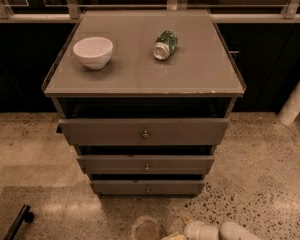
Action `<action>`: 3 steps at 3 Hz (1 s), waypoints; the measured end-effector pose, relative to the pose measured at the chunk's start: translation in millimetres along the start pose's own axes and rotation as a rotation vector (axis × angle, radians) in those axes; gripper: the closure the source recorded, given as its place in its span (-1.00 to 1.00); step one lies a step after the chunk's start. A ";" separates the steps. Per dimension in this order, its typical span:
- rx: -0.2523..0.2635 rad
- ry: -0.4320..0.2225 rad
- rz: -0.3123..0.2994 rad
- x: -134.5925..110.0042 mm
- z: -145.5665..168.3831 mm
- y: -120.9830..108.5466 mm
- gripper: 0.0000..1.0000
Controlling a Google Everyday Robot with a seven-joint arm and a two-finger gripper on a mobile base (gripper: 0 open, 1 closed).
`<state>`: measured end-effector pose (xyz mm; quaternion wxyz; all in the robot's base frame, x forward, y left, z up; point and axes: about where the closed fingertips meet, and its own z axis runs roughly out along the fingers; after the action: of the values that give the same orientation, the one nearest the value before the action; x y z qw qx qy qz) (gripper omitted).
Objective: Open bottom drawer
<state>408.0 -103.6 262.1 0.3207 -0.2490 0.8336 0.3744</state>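
The bottom drawer [147, 186] is the lowest, slimmest grey-brown front of the cabinet, with a small round metal knob [148, 189]. It sits least far out of the three fronts. Above it are the middle drawer [146, 164] and the top drawer [144, 131], each pulled out a little. My gripper [176, 235] is at the bottom edge of the view, on the floor side just below and right of the bottom drawer, apart from it. Only its white wrist and pale tips show.
On the cabinet top [140, 69] stand a white bowl [93, 51] at the left and a green can [165, 44] lying on its side. A black bar [17, 223] lies on the floor at the lower left. A white post [296, 104] stands at the right.
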 end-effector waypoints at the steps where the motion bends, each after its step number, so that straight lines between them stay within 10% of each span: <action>1: 0.030 -0.019 0.044 9.1 7.6 -10.7 -1.00; 3: 0.062 -0.127 0.022 -10.8 42.6 -46.4 -1.00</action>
<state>460.5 -96.0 226.5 0.3764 -0.2054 0.8254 0.3672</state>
